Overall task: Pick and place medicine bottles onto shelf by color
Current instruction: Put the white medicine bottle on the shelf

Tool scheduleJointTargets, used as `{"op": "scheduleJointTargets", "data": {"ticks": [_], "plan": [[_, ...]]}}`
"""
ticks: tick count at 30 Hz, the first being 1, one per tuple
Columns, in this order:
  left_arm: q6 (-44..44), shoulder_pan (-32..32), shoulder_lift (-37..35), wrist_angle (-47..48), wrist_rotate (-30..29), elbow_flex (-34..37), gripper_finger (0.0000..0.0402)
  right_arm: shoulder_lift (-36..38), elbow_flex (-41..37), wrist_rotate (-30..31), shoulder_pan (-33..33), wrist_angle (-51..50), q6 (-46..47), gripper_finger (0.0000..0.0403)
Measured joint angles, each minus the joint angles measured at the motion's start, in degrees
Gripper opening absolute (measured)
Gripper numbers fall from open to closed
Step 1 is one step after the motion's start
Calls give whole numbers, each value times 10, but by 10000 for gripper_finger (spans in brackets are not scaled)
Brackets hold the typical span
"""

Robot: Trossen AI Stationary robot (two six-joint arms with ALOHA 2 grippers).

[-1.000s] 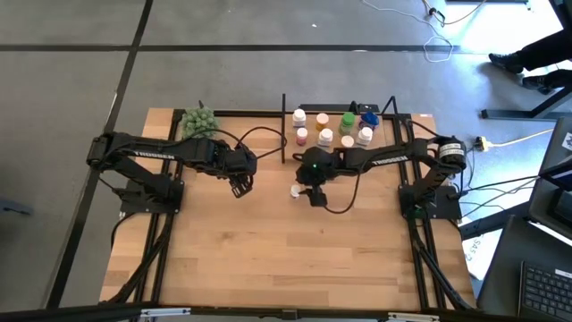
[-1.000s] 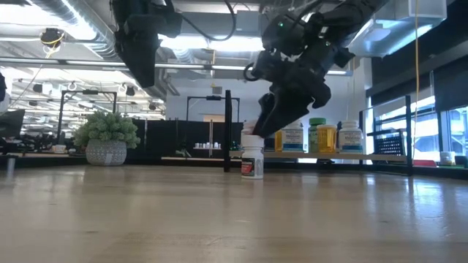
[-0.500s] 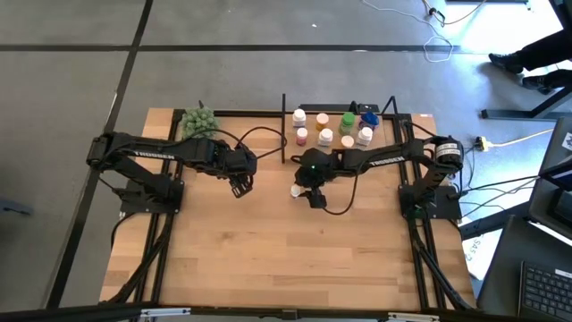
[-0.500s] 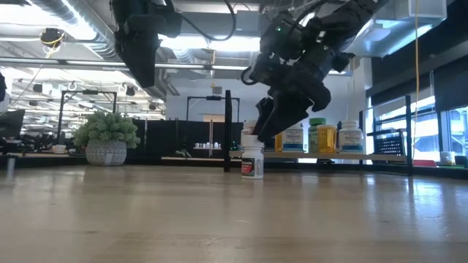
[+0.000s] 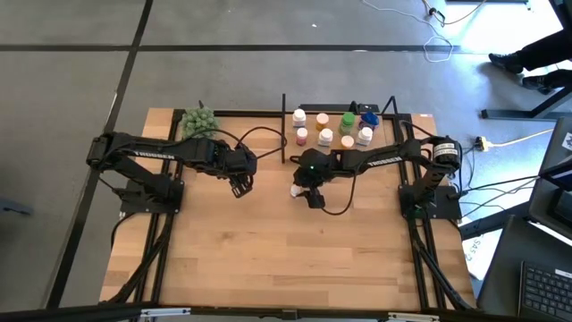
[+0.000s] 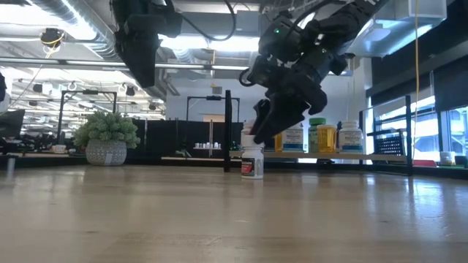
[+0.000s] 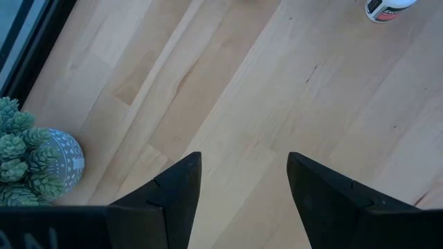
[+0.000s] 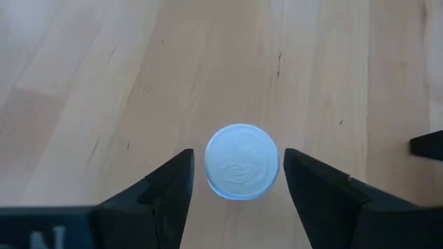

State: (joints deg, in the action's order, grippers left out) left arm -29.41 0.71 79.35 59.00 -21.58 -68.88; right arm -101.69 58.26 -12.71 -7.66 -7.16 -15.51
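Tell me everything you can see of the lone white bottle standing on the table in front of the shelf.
The white bottle is small and cylindrical, with a round white cap and a red-and-dark label; it looks like plastic. It stands upright on the table, apart from the bottles on the shelf. The right hand hangs open directly over it, fingers either side of the cap, not touching.

Lab: exposed ceiling ducts, cabled floor.

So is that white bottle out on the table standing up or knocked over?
Upright. The white bottle stands on its base in the low view, and the right wrist view shows its round cap facing straight up.
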Motion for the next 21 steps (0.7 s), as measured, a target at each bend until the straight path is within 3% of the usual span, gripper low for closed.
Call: {"op": "scheduleJointTargets", "data": {"ticks": [13,21], "plan": [[0,0,0,0,0,0,208,0,0,-21,0,2,3,170],[0,0,0,0,0,0,208,0,0,-20,0,2,4,161]]}}
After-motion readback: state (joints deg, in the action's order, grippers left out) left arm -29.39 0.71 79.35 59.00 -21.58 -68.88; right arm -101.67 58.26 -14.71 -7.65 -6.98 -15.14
